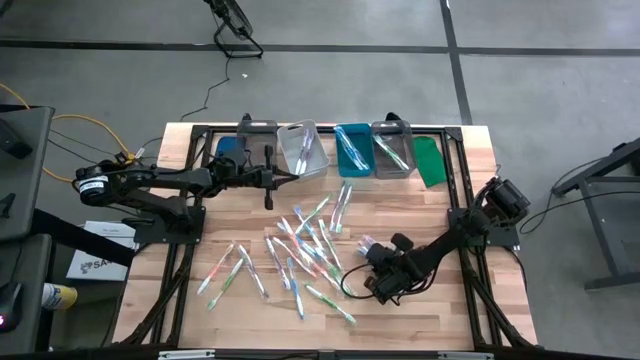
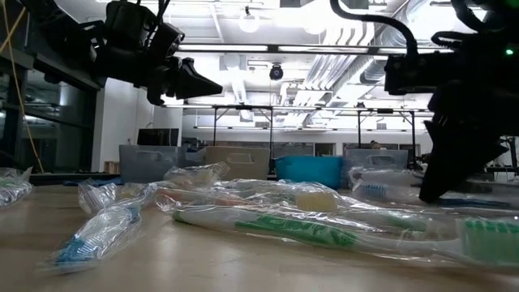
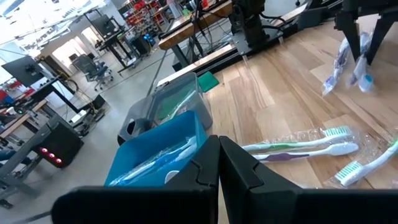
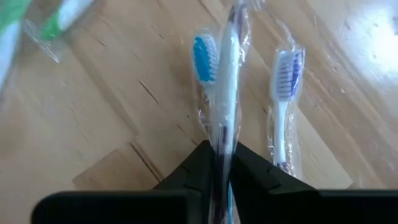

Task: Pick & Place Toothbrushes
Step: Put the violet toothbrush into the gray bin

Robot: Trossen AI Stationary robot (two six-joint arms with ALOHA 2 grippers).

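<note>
Many wrapped toothbrushes (image 1: pixel 305 245) lie scattered flat on the wooden table's middle; more show in the low view (image 2: pixel 268 219). My right gripper (image 1: pixel 366 250) reaches down at the scatter's right side, shut on one clear-wrapped toothbrush (image 4: pixel 227 74). A second toothbrush with a blue-purple head (image 4: pixel 286 71) lies beside it on the wood. My left gripper (image 1: pixel 272 178) hangs shut and empty above the table, in front of the bins, and also shows in the low view (image 2: pixel 199 83). My right gripper pinches the wrapped toothbrush's pale handle (image 4: pixel 222 140) between its two fingers, which slant down from above and lie along the handle. A blue bristle head (image 4: pixel 204 59) shows close beside the handle. Whether the toothbrush rests on the wood or is lifted, I cannot tell.
Along the far edge stand a grey bin (image 1: pixel 257 140), a clear bin (image 1: pixel 303 148), a teal bin (image 1: pixel 353 150) and another grey bin (image 1: pixel 391 148), some holding toothbrushes. A green lid (image 1: pixel 430 160) leans at their right. Bare wood lies at the table's near right.
</note>
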